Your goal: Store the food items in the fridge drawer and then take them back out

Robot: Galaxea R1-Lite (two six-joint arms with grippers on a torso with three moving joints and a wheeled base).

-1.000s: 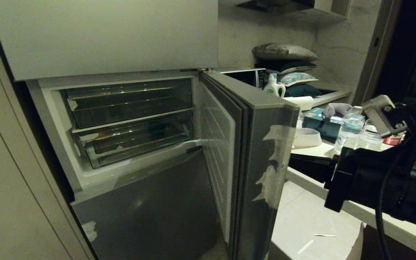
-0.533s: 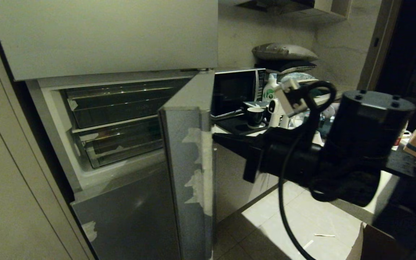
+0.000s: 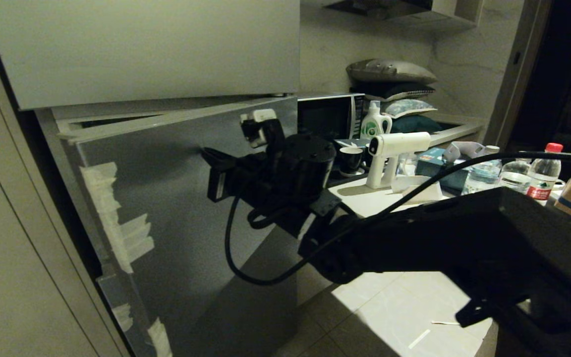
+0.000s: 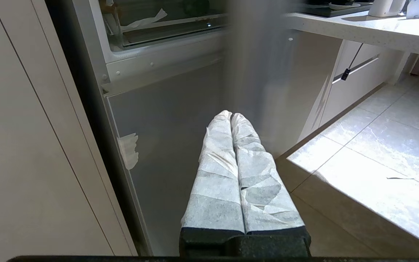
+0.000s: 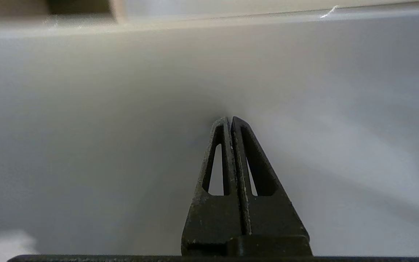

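Note:
The fridge drawer's brushed grey front, with white tape scraps down its left edge, stands almost closed, a thin gap left along its top. My right gripper is shut and empty, its tip against that front; in the right wrist view the grey front fills the picture behind the gripper. My left gripper, its fingers wrapped in white, is shut and empty, low before the lowest grey panel. In the left wrist view a dark green food item shows inside the clear bin. The potato is hidden.
The tall top door hangs above. To the right, a counter carries a microwave, a white spray gun, a detergent bottle and water bottles, one red-capped. Pale floor tiles lie below.
My right arm has swung left across the view with its shut gripper against the grey panel. The panel has gone from wide open to almost closed, covering the clear bins.

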